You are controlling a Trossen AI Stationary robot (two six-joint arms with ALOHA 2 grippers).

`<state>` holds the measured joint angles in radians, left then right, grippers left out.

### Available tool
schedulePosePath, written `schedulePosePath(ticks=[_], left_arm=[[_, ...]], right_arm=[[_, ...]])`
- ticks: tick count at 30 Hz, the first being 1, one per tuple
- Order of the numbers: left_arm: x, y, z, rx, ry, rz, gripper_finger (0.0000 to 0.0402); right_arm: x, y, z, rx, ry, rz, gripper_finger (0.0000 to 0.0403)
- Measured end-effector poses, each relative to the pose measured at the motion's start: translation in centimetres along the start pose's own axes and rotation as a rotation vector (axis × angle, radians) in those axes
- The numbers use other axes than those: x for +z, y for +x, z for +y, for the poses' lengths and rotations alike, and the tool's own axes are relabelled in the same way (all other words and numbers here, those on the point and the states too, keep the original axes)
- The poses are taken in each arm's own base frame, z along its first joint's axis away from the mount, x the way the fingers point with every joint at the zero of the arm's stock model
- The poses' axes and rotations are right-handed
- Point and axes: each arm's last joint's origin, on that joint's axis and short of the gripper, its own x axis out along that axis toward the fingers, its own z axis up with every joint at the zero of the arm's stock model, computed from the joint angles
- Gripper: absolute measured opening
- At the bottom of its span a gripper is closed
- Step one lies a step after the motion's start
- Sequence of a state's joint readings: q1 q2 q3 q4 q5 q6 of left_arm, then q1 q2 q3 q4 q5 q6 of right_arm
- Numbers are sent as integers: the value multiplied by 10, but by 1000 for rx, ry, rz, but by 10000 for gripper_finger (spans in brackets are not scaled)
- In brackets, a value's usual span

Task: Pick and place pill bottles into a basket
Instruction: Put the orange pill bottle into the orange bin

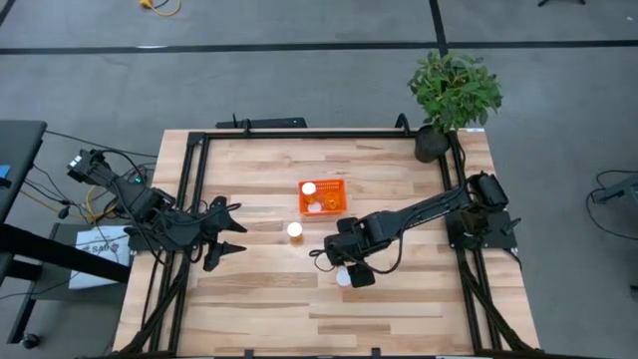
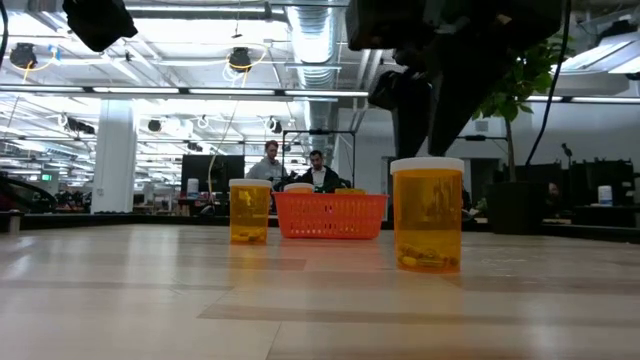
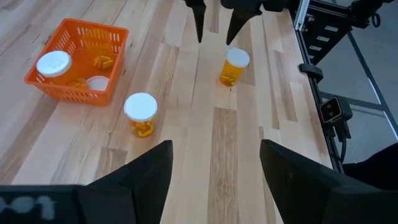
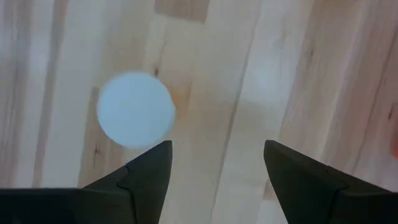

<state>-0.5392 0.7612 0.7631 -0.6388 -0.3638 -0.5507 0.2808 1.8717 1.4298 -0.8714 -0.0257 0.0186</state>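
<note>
pill bottles, status: two already lie inside the basket (image 1: 323, 196), one white cap showing at (image 1: 309, 187) and a second beside it at (image 1: 316, 206). two bottles are left standing upright on the table (image 1: 249, 299). first loose bottle (image 1: 295, 230) stands just outside the basket, on the basket's left-arm side and a little toward the front edge. second loose bottle (image 1: 344, 276) stands farther from the basket, toward the front edge, directly under the right arm. right gripper (image 4: 214, 155) hangs above that second bottle, fingers parted and holding nothing; in its wrist view the white cap (image 4: 135, 109) sits off to one side of the gap, not between the fingers. left gripper (image 3: 214, 162) waits well clear of the basket on the far left, fingers apart and empty. risk, my judgement: if the right gripper descends as now aligned, one finger could land on the cap or clip the body and tip the bottle, which would then roll across the boards. a later carry to the basket passes near the first loose bottle, so a low path could knock it over.
</note>
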Motion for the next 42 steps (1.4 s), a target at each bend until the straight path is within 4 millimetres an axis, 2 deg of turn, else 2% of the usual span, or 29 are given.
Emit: schedulePosePath(ticks=[8, 14, 19, 23, 28, 33, 37, 42], left_arm=[[0, 0, 0, 10, 4, -6, 232], [0, 0, 0, 10, 7, -6, 232], [0, 0, 0, 10, 6, -7, 232], [0, 0, 0, 11, 6, -7, 232], [0, 0, 0, 12, 6, -8, 232], [0, 0, 0, 15, 6, -9, 232], [1, 0, 1, 43, 8, -26, 232], [1, 0, 1, 45, 8, -27, 232]], right_arm=[[-4, -3, -10, -80, 74, 51, 249], [-3, -3, -9, -81, -21, 43, 249], [1, -3, -12, -78, -18, 3, 251], [3, -7, -17, -69, -10, 1, 268], [2, -10, -21, -115, -8, 29, 308], [0, -11, -22, -116, -61, 55, 337], [1, -11, -17, -113, -120, 50, 347], [1, -11, -11, -109, -116, 41, 349]])
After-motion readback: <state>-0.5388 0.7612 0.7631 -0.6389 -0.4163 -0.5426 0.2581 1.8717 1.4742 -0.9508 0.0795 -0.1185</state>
